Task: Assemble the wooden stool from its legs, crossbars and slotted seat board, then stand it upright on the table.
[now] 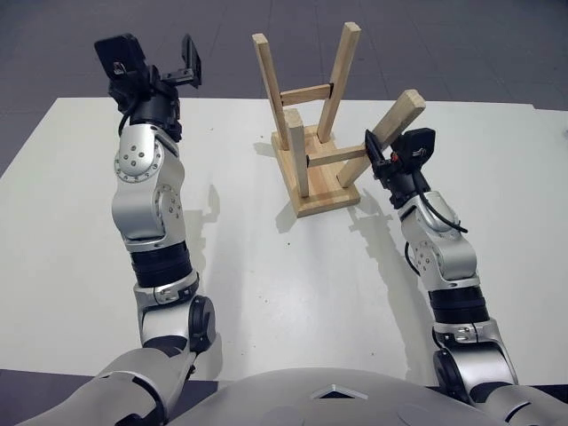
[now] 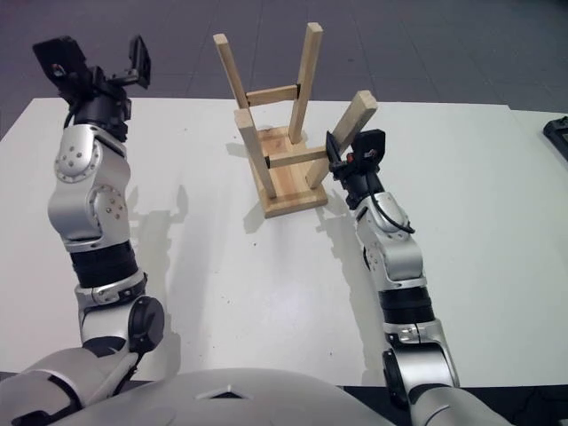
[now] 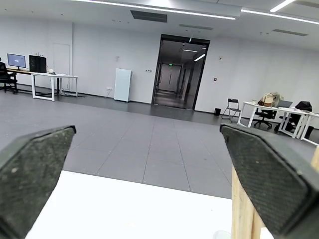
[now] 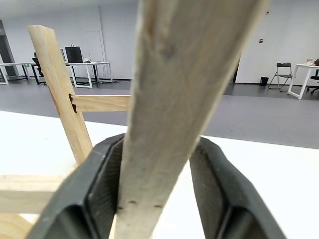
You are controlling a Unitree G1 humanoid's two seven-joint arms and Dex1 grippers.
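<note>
The wooden stool lies upside down on the white table [image 1: 266, 266], its slotted seat board [image 1: 321, 197] flat on the surface and its legs pointing up. Two far legs [image 1: 269, 75] are joined by a crossbar [image 1: 306, 93]; another crossbar [image 1: 335, 157] links the near legs. My right gripper [image 1: 376, 151] is shut on the tilted right leg [image 1: 387, 133], which leans outward; that leg [image 4: 174, 99] sits between the dark pads [image 4: 102, 194]. My left gripper [image 1: 188, 64] is raised above the table's far left, open, with nothing between its fingertips [image 3: 269, 174].
The table's far edge [image 1: 177, 99] runs just behind the stool. Grey floor lies beyond it. A dark object [image 2: 557, 135] sits at the table's far right corner.
</note>
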